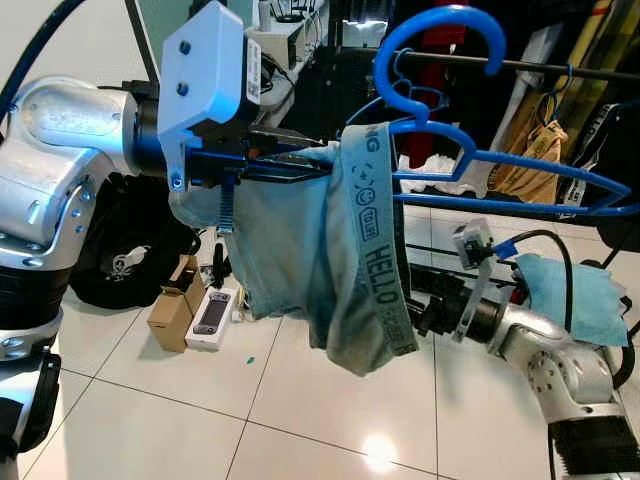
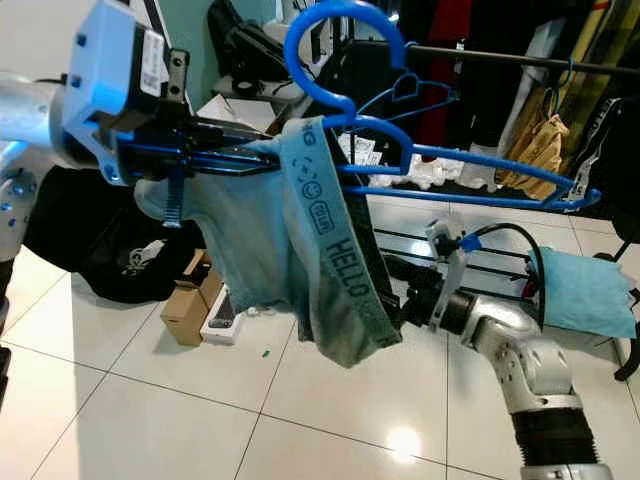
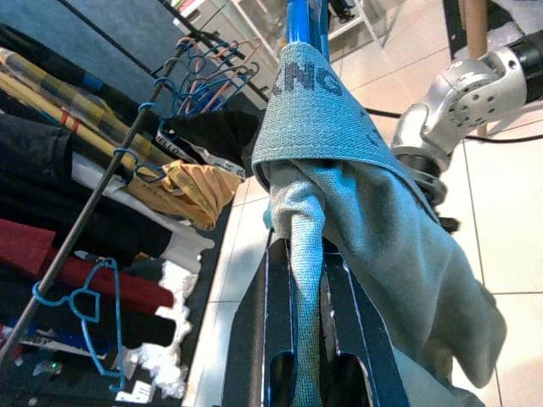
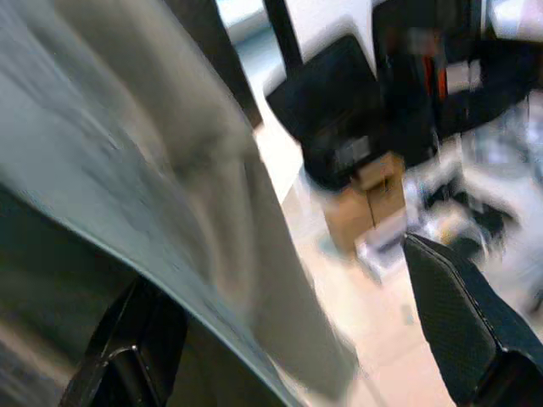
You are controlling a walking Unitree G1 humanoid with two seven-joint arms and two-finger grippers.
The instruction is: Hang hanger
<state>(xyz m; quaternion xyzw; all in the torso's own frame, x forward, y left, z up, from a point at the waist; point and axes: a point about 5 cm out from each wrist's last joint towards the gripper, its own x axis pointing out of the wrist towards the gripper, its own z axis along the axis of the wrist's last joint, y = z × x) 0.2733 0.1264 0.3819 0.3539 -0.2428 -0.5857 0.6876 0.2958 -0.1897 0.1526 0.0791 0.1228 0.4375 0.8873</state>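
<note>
Up high, the left claw (image 2: 235, 150) is clamped on one end of the blue hanger (image 1: 500, 170), along with a fold of the pale blue-grey shorts (image 1: 330, 260) draped over its bar, holding it level in the air in front of the dark clothes rail (image 1: 530, 68). Lower down, the right claw (image 4: 280, 339) has its fingers spread wide apart, with the hanging cloth lying between them above the white tiled floor (image 1: 200, 420).
</note>
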